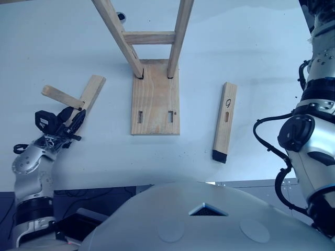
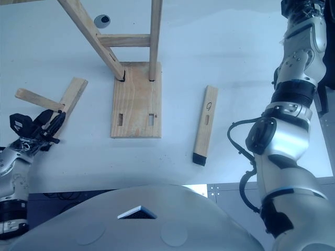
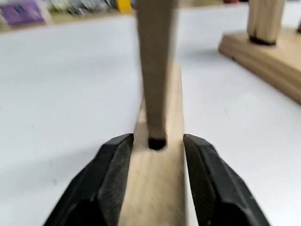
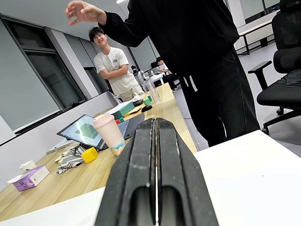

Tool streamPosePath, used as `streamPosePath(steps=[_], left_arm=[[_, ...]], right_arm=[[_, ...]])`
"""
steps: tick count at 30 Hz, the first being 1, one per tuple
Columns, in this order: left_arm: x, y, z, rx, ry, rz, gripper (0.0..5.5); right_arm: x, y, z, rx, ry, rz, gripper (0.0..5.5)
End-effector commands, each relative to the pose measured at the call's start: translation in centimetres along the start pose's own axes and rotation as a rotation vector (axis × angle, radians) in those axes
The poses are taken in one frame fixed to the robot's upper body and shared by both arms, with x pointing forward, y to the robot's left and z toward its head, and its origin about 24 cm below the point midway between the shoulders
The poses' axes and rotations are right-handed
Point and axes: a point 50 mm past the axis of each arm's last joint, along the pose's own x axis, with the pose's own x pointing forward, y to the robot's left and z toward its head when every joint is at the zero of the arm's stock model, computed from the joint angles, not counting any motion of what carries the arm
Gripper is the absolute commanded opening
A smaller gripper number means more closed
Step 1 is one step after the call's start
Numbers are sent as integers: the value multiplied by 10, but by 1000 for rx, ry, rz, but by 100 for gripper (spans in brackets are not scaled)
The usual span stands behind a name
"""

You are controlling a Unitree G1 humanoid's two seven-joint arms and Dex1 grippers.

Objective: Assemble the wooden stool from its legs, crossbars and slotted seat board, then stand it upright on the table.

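Two legs [image 1: 178, 36] joined by a crossbar [image 1: 149, 37] stand plugged into the far pair of slots of the seat board [image 1: 155, 104]. The board lies flat in the middle of the white surface [image 1: 261, 52], and its near pair of slots is open. To its right, well apart, a loose leg [image 1: 225, 121] lies flat with a dark near tip, a slot, and a small handwritten loop-with-a-tail mark beside the slot. I can't make out any other writing.

On the left lies another leg [image 1: 93, 90] with a short bar [image 1: 60, 96] stuck into it and pointing left. The left end effector [image 1: 77, 119] is at that leg's near end. Its wrist camera shows the black fingers [image 3: 115, 165] pinching the leg's two sides, and the bar's dark tip sitting in the slot just ahead of them.

The right end effector [image 4: 155, 129] is pressed together on nothing. Past it, its own wrist camera shows a wooden desk [image 4: 56, 186] holding a pink cup [image 4: 109, 132] and a laptop [image 4: 87, 131]. The right eye view shows a small round hole [image 2: 102, 20] in the far surface.
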Motion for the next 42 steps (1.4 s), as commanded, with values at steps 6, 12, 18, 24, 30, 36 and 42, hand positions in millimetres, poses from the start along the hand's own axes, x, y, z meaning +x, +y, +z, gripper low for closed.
streamPosePath(steps=[6, 12, 18, 24, 30, 36, 42], left_arm=[[-15, 12, 30, 118, 273, -74, 292], [-25, 22, 0, 106, 431, -42, 292], [-21, 11, -12, 29, 413, -127, 221], [-17, 14, -9, 40, 292, -82, 198], [8, 17, 42, -94, -138, -18, 198], [36, 6, 89, -151, -405, -27, 198], [33, -38, 181, -171, -669, -396, 198]], right_arm=[[-6, 0, -8, 10, 2, -16, 0], [-9, -3, -8, 8, -1, -32, 0], [-8, -1, -10, 6, 11, -25, 0], [-6, -1, -10, -4, 38, -14, 0], [3, 25, -11, 97, 161, 217, 23], [15, 49, 6, 168, 180, 394, 129], [3, 109, 57, 439, 256, 956, 234]])
